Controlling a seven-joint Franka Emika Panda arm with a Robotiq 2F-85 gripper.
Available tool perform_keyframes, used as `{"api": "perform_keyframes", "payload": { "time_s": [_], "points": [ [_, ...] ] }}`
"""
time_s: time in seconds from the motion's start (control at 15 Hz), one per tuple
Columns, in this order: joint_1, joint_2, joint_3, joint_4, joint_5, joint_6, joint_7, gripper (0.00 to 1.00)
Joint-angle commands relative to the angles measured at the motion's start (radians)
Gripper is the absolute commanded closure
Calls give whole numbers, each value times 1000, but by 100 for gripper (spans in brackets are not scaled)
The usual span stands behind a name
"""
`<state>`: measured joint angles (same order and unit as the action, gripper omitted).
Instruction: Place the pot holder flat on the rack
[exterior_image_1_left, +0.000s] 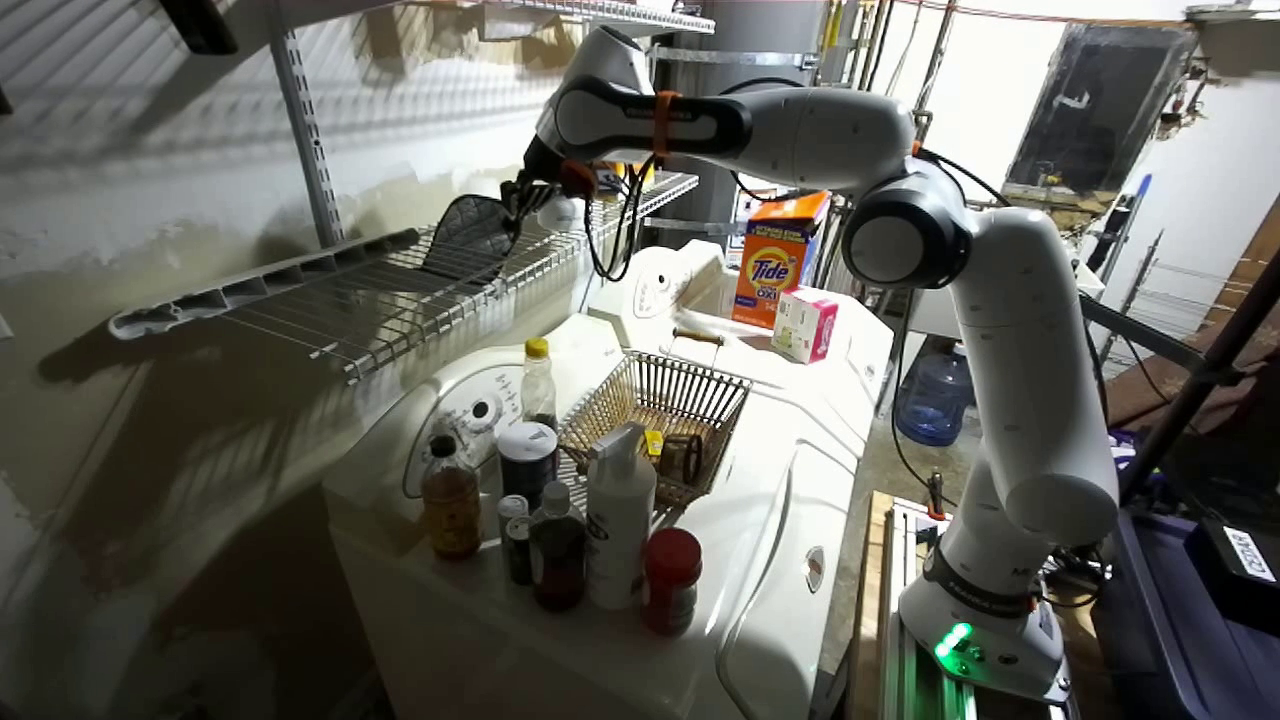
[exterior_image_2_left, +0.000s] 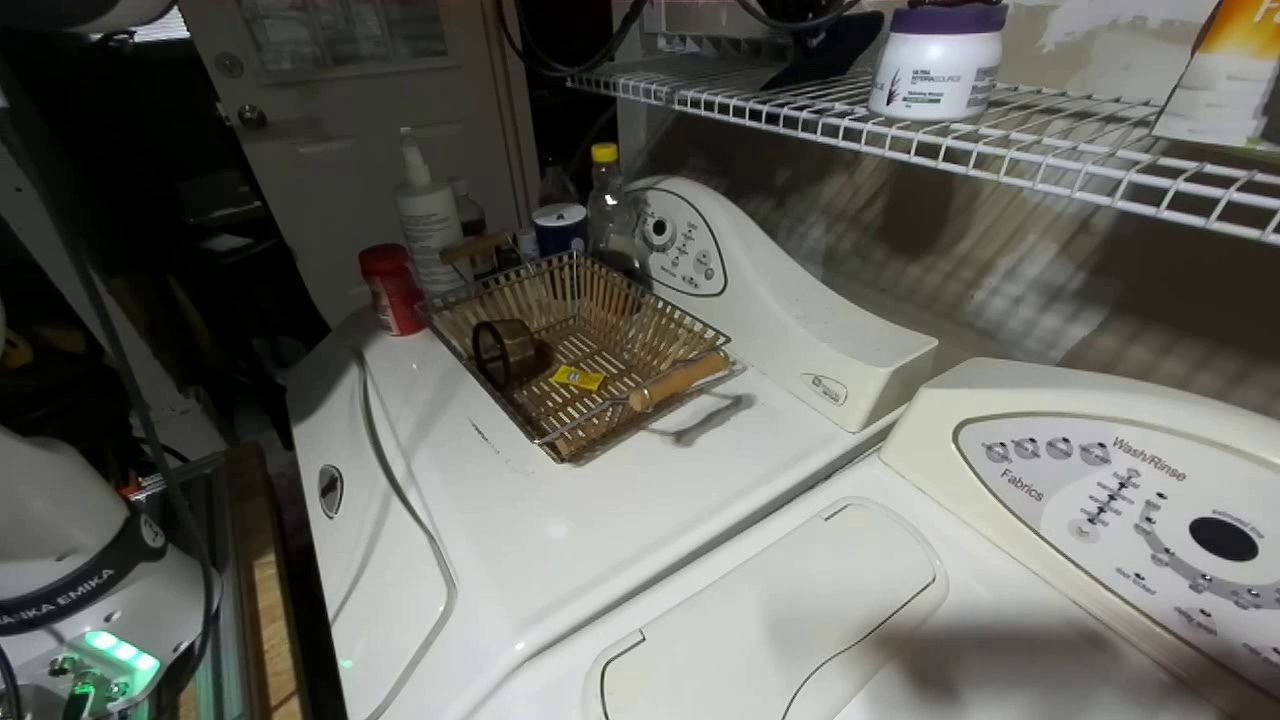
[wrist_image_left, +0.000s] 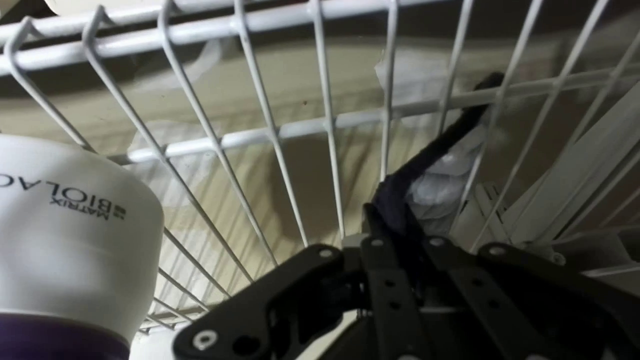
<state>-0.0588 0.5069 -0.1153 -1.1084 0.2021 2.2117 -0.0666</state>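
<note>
Being pinched between the jaws by its edge, the pot holder (exterior_image_1_left: 472, 240) is held steeply tilted at the rack (exterior_image_1_left: 430, 327). It is seen as a dark grey, roundish pad with a checked, quilted surface; in the wrist view it is shown almost edge-on, as a narrow dark strip. Whether its lower edge is touched by the rack cannot be told. The jaws are closed down on the pot holder, with only its thickness between them. Close by on the rack, a purple-lidded white jar (exterior_image_2_left: 932, 75) is stood; its contents are hidden. Below, on the white laundry machine, a brownish wire basket (exterior_image_2_left: 660, 315) is placed, in which a brown cup-like item (exterior_image_2_left: 515, 350) and a small yellow packet (exterior_image_2_left: 577, 377) are held. Just beside the basket, a yellow-capped clear bottle (exterior_image_1_left: 538, 385) is seen; near it are gathered an amber bottle (exterior_image_1_left: 452, 510), a white-lidded dark blue canister (exterior_image_1_left: 528, 470), a white bottle (exterior_image_1_left: 618, 535), a bottle of dark liquid (exterior_image_1_left: 557, 560) and a red container (exterior_image_1_left: 672, 580). Farther along, an orange Tide box (exterior_image_1_left: 773, 262) is stood next to a smaller pink-and-white box (exterior_image_1_left: 803, 325).
</note>
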Motion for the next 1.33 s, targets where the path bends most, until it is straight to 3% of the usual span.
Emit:
{"api": "perform_keyframes", "payload": {
  "time_s": [0.0,0.4,0.87,1.27],
  "points": [
    [-3,-31,18,-4,29,7,-5,98],
    [-13,-94,53,-26,78,19,-19,98],
    [-64,-137,110,-26,307,27,-70,98],
    [-115,-144,145,-22,481,-87,-105,98]
  ]
}}
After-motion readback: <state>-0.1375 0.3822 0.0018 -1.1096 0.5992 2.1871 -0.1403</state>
